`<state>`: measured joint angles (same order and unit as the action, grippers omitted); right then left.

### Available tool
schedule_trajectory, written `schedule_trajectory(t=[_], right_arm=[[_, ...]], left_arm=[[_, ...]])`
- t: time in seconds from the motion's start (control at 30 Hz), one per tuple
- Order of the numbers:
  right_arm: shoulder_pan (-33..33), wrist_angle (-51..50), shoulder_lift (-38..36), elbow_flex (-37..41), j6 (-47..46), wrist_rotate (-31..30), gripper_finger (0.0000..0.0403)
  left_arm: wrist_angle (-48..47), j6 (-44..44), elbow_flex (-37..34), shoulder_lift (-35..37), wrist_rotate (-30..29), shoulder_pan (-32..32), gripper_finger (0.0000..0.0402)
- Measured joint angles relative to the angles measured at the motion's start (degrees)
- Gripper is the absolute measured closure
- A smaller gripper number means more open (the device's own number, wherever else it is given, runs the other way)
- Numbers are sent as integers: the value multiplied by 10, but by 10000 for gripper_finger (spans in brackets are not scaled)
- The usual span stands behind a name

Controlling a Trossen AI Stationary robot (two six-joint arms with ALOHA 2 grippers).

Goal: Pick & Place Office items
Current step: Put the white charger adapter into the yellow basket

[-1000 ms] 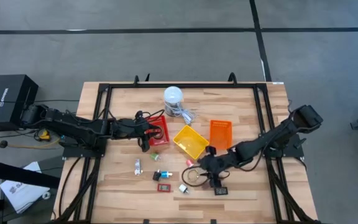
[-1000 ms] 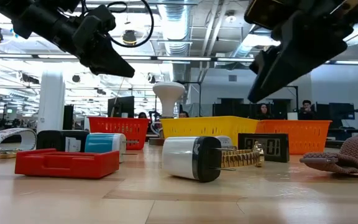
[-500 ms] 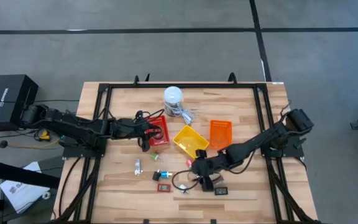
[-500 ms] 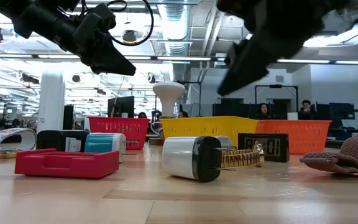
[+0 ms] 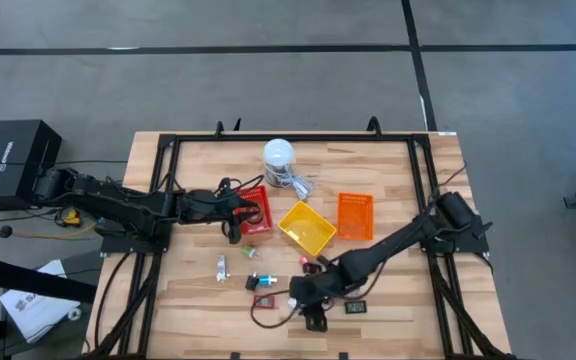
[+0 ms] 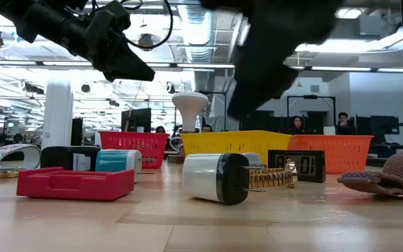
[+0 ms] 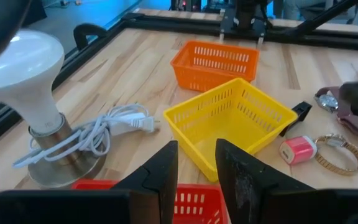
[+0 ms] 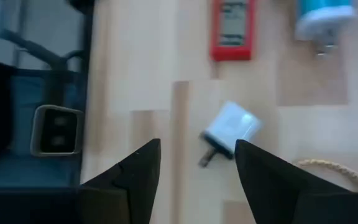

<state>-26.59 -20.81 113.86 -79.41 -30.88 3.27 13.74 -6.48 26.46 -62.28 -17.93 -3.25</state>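
Observation:
In the high view the small office items lie on the near half of the table: a white piece (image 5: 222, 266), a blue charger (image 5: 265, 280), a flat red piece (image 5: 264, 300), a pink piece (image 5: 308, 262) and a black clock (image 5: 356, 307). My right gripper (image 5: 304, 300) hovers open above the white plug charger (image 8: 230, 129), which lies on its side on the wood (image 6: 215, 177). A gold watch (image 7: 334, 146) lies beside the pink piece. My left gripper (image 5: 238, 216) hangs open with a narrow gap over the red tray (image 5: 255, 208), holding nothing.
Red tray, yellow tray (image 5: 306, 227) and orange tray (image 5: 355, 215) stand in a row mid-table. A white cylinder (image 5: 279, 153) with a coiled cable stands behind them near the far edge. A black frame rail runs along the table's sides. People sit far off in the room.
My right gripper has travelled toward the table's left and near edge, from beside the pink piece to above the white plug charger, staying above the table. The items have not moved.

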Motion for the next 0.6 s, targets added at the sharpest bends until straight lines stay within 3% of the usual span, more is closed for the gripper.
schedule_trajectory(t=[0.2, 0.43, 0.6], right_arm=[[3, -23, 16, -52, 2, 12, 205], [14, -28, 8, -49, -107, -24, 207], [6, -54, 29, -45, -137, -43, 209]], left_arm=[[11, 0, 0, 0, 4, 0, 300], [19, 0, 0, 0, 24, 0, 300], [21, 0, 0, 0, 24, 0, 300]])
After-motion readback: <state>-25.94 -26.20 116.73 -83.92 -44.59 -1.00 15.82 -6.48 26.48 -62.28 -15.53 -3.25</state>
